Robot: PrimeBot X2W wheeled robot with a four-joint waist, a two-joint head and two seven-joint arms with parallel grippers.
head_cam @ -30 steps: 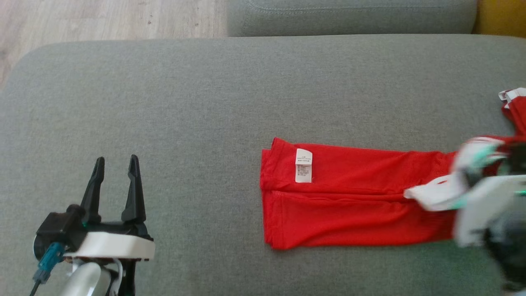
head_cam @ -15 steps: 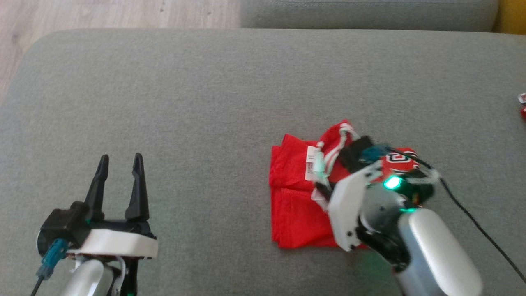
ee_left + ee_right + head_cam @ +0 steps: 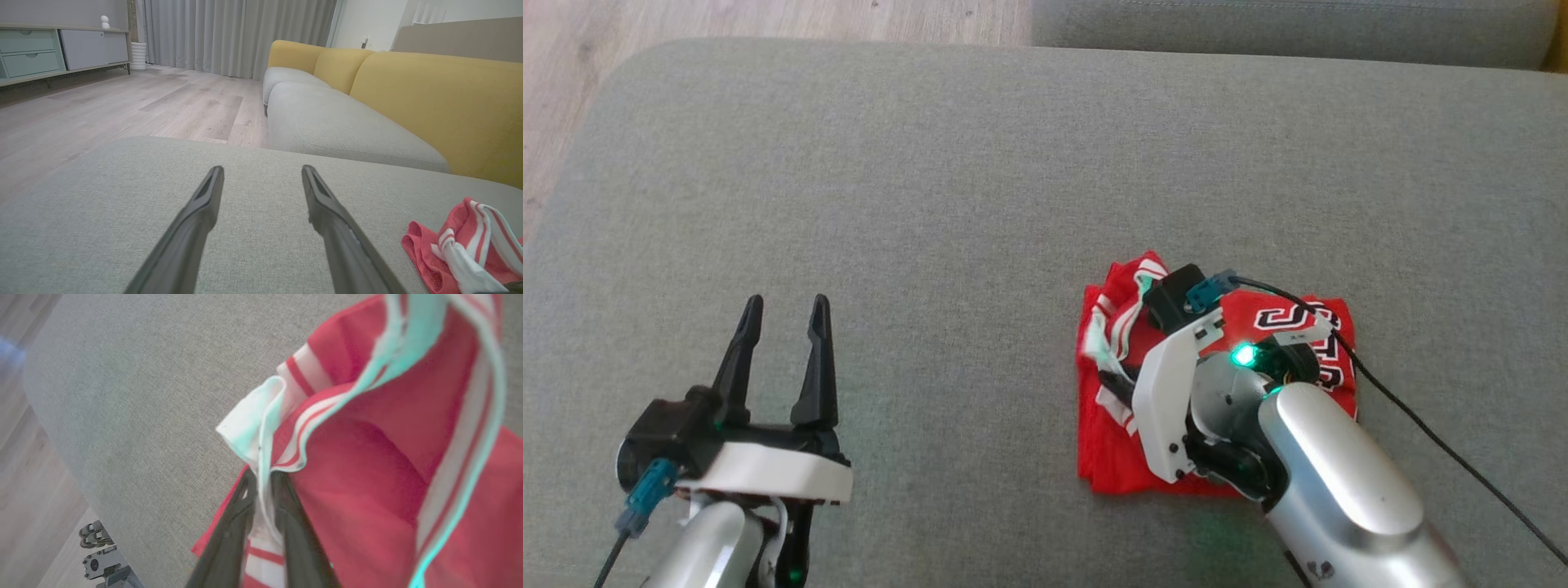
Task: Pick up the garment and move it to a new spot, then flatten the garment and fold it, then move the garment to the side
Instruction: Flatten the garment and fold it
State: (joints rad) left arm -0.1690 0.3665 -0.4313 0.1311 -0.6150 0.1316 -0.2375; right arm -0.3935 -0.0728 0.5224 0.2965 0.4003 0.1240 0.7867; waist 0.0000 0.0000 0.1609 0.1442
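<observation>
The red garment [image 3: 1104, 445] lies folded into a compact square on the grey cushion [image 3: 931, 163], its white-striped trim and lettering facing up. My right gripper [image 3: 1112, 382] reaches down onto its left part. In the right wrist view the two dark fingers [image 3: 263, 475] stand almost together with the garment's [image 3: 367, 457] white trim pinched between them. My left gripper [image 3: 787, 304] hovers open and empty far to the left, over bare cushion. In the left wrist view its fingers [image 3: 262, 169] are spread wide, and the garment [image 3: 425, 253] bunches at the lower right.
A black cable [image 3: 1421, 425] trails from my right wrist across the cushion to the right. Another grey seat [image 3: 1258, 24] lies beyond the cushion's far edge, with wooden floor [image 3: 686, 24] at the upper left. A yellow sofa back [image 3: 429, 94] rises behind.
My right arm has swung left, carrying the garment's right end over its left half, so the long strip is now a short folded square. The left gripper has stayed open.
</observation>
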